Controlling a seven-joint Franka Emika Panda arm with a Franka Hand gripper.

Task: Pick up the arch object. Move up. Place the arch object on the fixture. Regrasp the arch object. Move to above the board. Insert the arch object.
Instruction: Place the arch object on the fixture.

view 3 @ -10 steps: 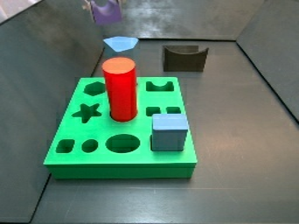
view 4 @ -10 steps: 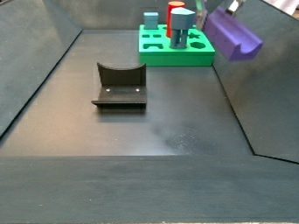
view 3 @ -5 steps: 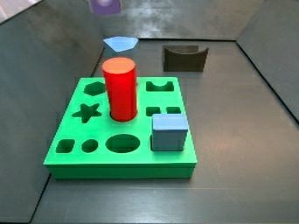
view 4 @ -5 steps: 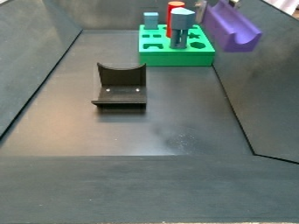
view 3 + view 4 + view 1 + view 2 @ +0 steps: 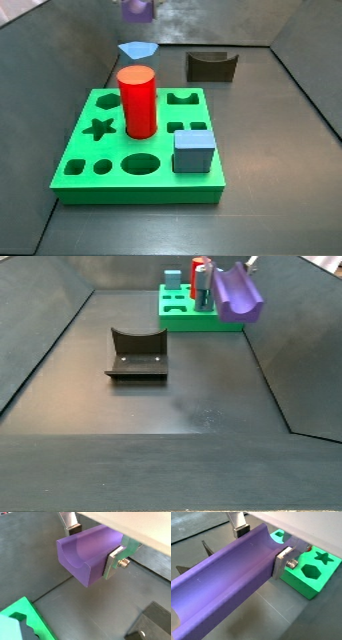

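The gripper (image 5: 93, 546) was clamped on the arch object (image 5: 90, 554), its silver fingers (image 5: 115, 561) pressed on opposite long sides, notch facing out in both wrist views. In a side view the arch object (image 5: 238, 292) hung high in the air near the board (image 5: 201, 318), well apart from the fixture (image 5: 136, 354) on the floor. The likely risk was the long piece pivoting between the flat pads, so it would meet the fixture's curved hollow askew and roll off; a swing could also clip the red cylinder (image 5: 138, 100)
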